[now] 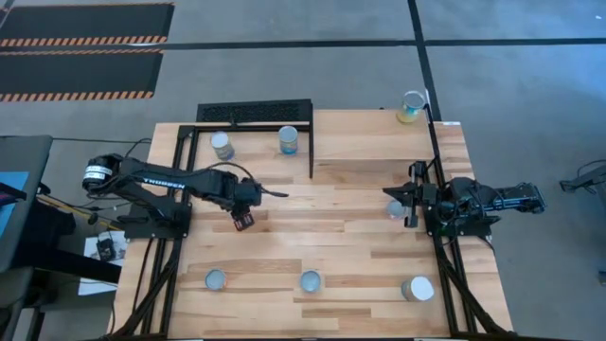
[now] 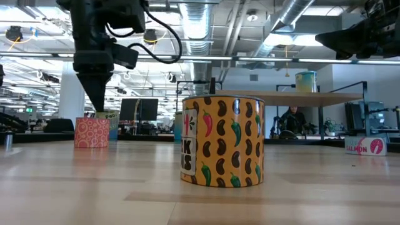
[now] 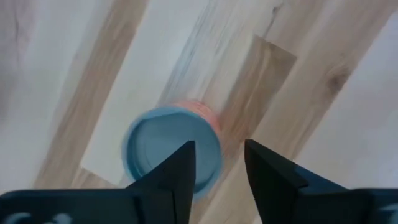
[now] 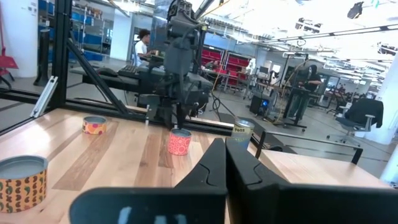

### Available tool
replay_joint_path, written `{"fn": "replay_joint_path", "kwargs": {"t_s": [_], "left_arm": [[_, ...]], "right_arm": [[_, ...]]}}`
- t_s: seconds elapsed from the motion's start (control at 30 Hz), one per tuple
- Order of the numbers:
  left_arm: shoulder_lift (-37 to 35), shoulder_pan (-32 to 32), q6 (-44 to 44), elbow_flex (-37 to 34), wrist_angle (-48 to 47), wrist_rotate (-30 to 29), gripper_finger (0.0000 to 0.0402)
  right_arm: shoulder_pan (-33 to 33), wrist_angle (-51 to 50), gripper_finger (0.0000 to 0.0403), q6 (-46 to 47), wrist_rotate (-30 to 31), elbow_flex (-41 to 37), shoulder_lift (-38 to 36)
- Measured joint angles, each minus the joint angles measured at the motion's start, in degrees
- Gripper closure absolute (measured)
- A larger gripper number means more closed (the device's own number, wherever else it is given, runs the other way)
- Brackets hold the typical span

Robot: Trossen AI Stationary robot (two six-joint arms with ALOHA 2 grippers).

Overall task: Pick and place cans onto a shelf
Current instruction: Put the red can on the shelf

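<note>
Closest to the low camera stands a squat cylindrical can (image 2: 220, 142) with a glossy yellow wrapper printed with dark beans and red and green chillies, resting on the pale plank counter (image 2: 94, 187); the planks are smooth, with streaks of lighter and darker grain.

Over the middle of the counter the left end effector (image 1: 243, 220) points straight down above a small red-patterned can (image 2: 92, 132); its 2 dark tapered fingers (image 3: 177, 177) are spread apart, and the wrist view looks down between them onto the can's round metal lid, which sits partly behind 1 finger; whether the fingers touch the can I cannot tell.

At the counter's right edge the right end effector (image 1: 389, 195) waits, its 2 black fingers (image 4: 214, 165) pressed together on nothing, with another can (image 1: 396, 209) just beside its tip.

Beside a black mesh frame (image 1: 254, 113) at the far edge lies the shelf (image 1: 256, 152), a pale wooden board with thin black posts; 2 silver-topped cans stand upright on the counter to its left, 1 white-sided (image 1: 222, 145) and 1 blue-sided (image 1: 289, 139).

3 more silver-lidded cans stand in a row along the near edge, well apart: left (image 1: 216, 279), centre (image 1: 311, 281), right (image 1: 418, 289); a yellow-green can (image 1: 411, 106) stands at the far right corner.
</note>
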Motion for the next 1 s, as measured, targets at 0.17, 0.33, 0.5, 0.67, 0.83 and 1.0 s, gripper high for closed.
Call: {"fn": "replay_joint_path", "kwargs": {"t_s": [0.17, 0.33, 0.5, 0.67, 0.83, 1.0], "left_arm": [[0.00, -0.18, -1.70, -3.29, 2.52, -3.71, 0.0269], [0.00, -0.21, -1.24, -6.34, 7.25, -4.10, 0.0272], [-0.11, -0.23, -0.64, -6.85, 8.21, -4.59, 0.0315], [-0.15, -0.12, 6.32, -6.86, 13.08, 1.15, 0.0389], [0.09, 0.36, 14.22, -4.15, 17.83, 9.98, 0.0398], [0.07, 2.33, 22.91, 3.87, 20.37, 11.50, 0.0400]], "right_arm": [[0.00, 0.00, 0.0398, -0.09, -0.01, 0.00, 0.00], [0.00, 0.00, 0.0396, -0.20, -0.01, 0.00, 0.00], [0.00, 0.00, 0.0397, -0.89, -0.01, -0.02, 0.00], [0.00, 0.02, 0.0397, -0.92, -0.01, -0.02, 0.00], [0.00, 0.02, 0.0397, -1.04, -0.01, -0.02, 0.00], [0.00, 0.11, 0.0397, -1.07, -0.03, -0.02, 0.00]]}}
